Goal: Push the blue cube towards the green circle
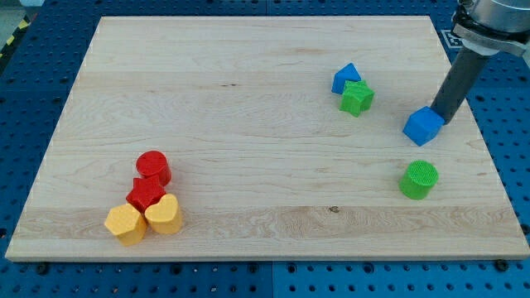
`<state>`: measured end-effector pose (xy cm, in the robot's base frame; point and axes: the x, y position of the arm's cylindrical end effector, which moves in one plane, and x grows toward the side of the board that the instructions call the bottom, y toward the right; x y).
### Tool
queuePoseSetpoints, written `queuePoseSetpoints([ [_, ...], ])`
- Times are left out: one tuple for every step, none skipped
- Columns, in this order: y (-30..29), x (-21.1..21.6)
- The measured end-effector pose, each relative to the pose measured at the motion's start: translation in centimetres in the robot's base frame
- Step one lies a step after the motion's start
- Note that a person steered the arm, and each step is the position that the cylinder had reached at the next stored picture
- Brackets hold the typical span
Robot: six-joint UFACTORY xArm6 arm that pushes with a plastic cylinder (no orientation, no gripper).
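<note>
Now: blue cube (pixel 423 126) touching my tip (pixel 440 121) | green circle (pixel 419 180) below

My rod (pixel 458 83) slants down from the view's top right, my tip (pixel 439 118) apparently touching the board.

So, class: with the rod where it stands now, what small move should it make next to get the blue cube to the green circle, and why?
Probably a short push toward the view's bottom. My tip sits at the blue cube's upper right edge, and the green circle lies just below the cube, apart from it.
</note>
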<state>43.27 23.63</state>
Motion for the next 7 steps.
queuePoseSetpoints([
  [-1.0, 1.1],
  [-1.2, 1.7],
  [-2.8, 1.7],
  [-2.8, 1.2],
  [-2.7, 0.1],
  [-5.8, -0.1],
  [-6.8, -0.1],
])
